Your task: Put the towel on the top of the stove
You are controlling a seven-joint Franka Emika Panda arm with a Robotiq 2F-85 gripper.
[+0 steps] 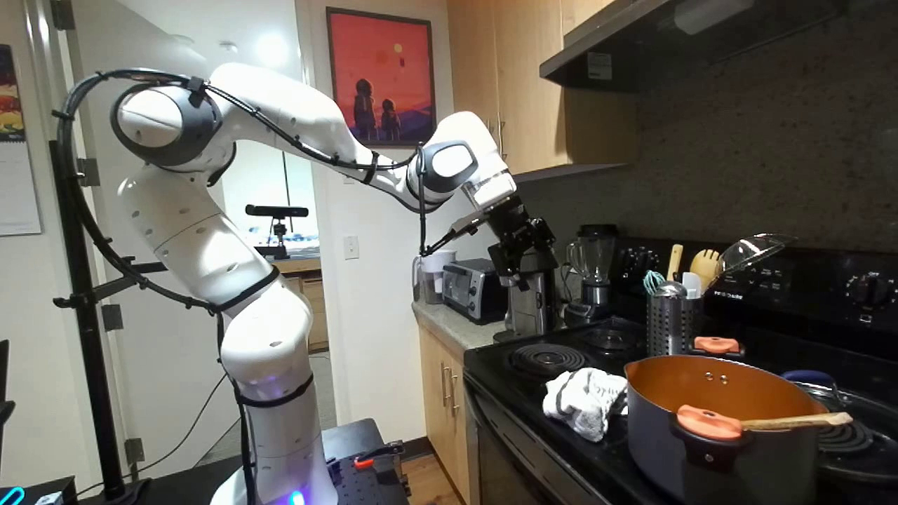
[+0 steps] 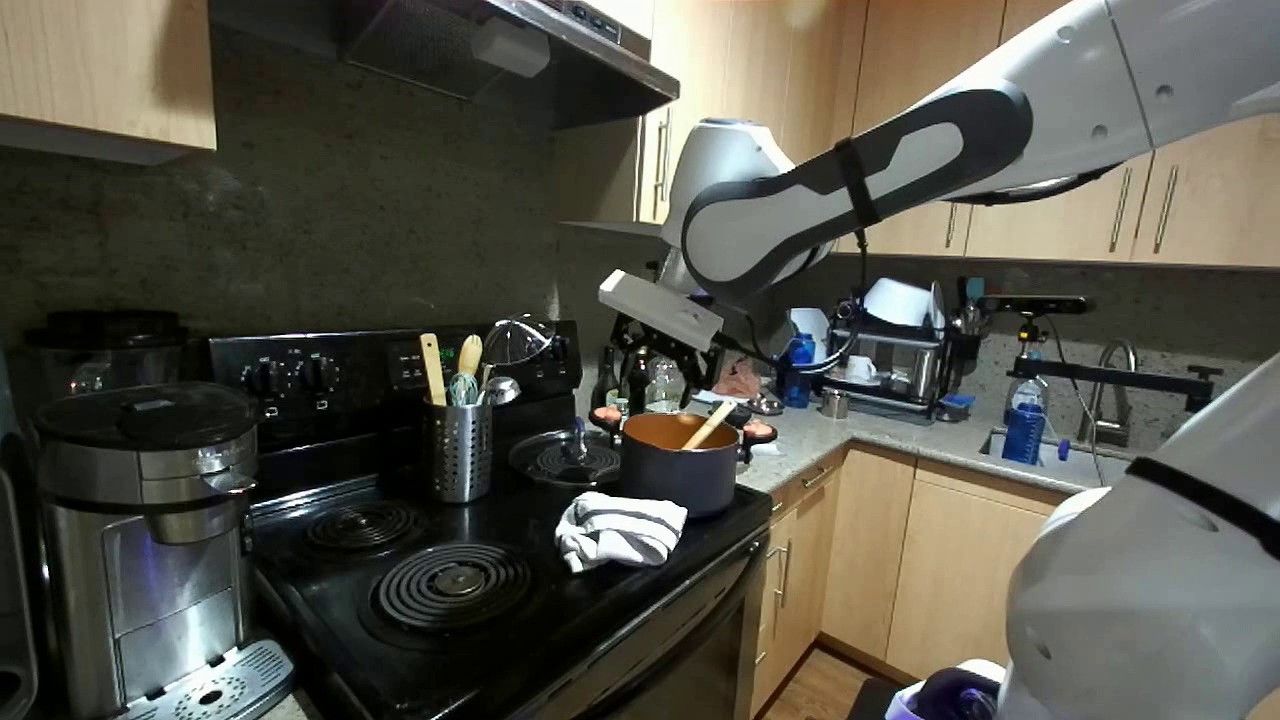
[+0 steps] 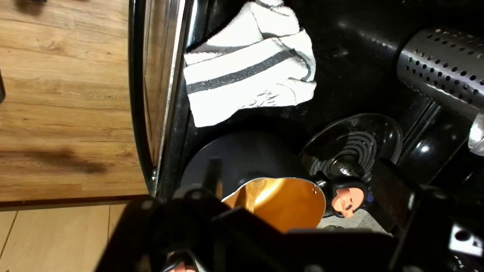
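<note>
A black stove top [image 2: 565, 610] is set along a kitchen wall [image 2: 310, 230], and a dark pot [image 2: 678, 478] is stood on it. The striped towel [image 2: 620, 532] is already laid on that surface, bunched just beside the pot; whether the two touch cannot be told. The gripper [image 1: 534, 270] is held higher than the pot and well apart from it, spread wide with nothing in its grasp, so the placing is judged done, with only a retreat left.

Trouble would most likely be caused by a low path. If the gripper were lowered on the way out, the pot could be struck, or the wooden utensil [image 1: 796, 422] leaning out of the pot could be caught and flipped, since it juts past the pot's rim. If the towel were brushed, a loose fold could be snagged and the cloth dragged away from the pot. Scorching is also to be feared: a bare coil [image 2: 455, 585] is seen with the towel between it and the pot, and whether heat is on cannot be told.
</note>
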